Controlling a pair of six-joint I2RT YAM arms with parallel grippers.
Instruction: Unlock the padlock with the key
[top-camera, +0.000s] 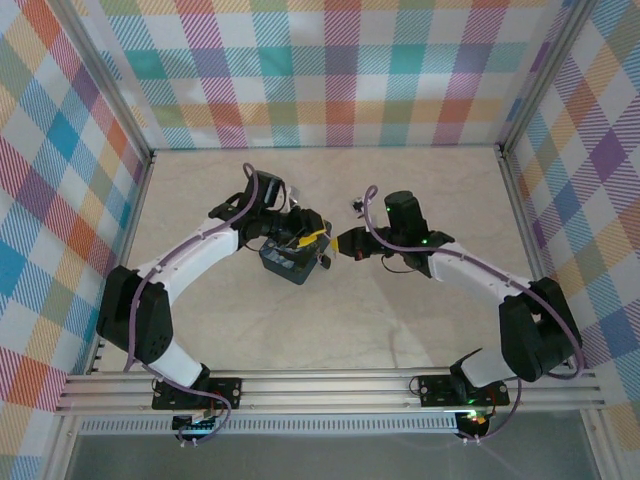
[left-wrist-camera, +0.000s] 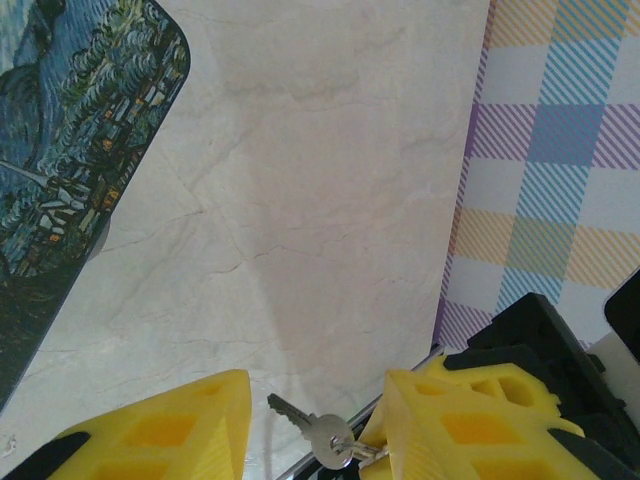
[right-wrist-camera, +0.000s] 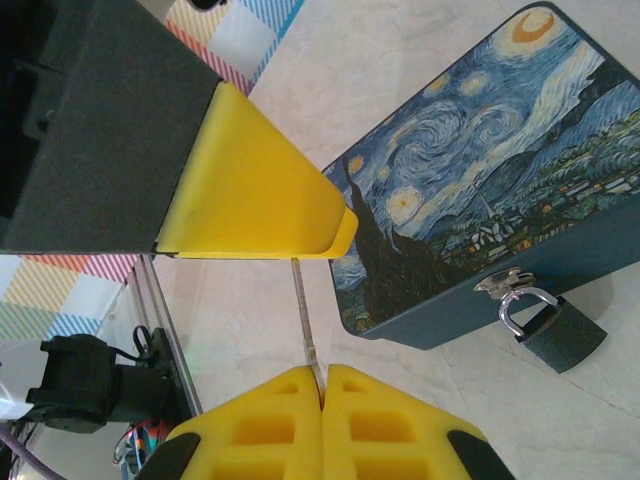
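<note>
- A blue-and-yellow painted tin (top-camera: 287, 265) sits near the middle of a pale table (top-camera: 400, 320), and both arms reach in toward it.
- The padlock (right-wrist-camera: 562, 336) hangs at the tin's front wall. Its thin shackle (right-wrist-camera: 520, 305) is looped through a small metal hasp (right-wrist-camera: 497, 283) on that wall, and its dark body rests tilted on the table just beside the tin.
- The right gripper (top-camera: 342, 243) is just beside the tin, on the padlock's side. In the right wrist view its yellow fingers (right-wrist-camera: 322, 378) are pressed together on the key (right-wrist-camera: 303, 310), seen edge-on as a thin silvery strip rising from the seam between them.
- The left gripper (top-camera: 312, 238) is over the tin's top edge, close to the right gripper. In the left wrist view its fingers (left-wrist-camera: 318, 385) stand wide apart and clamp nothing.
- In that view the key (left-wrist-camera: 318, 435) shows in the gap, ring end against one finger; I cannot tell whether they touch. The tin (left-wrist-camera: 60, 170) lies off to the side.
</note>
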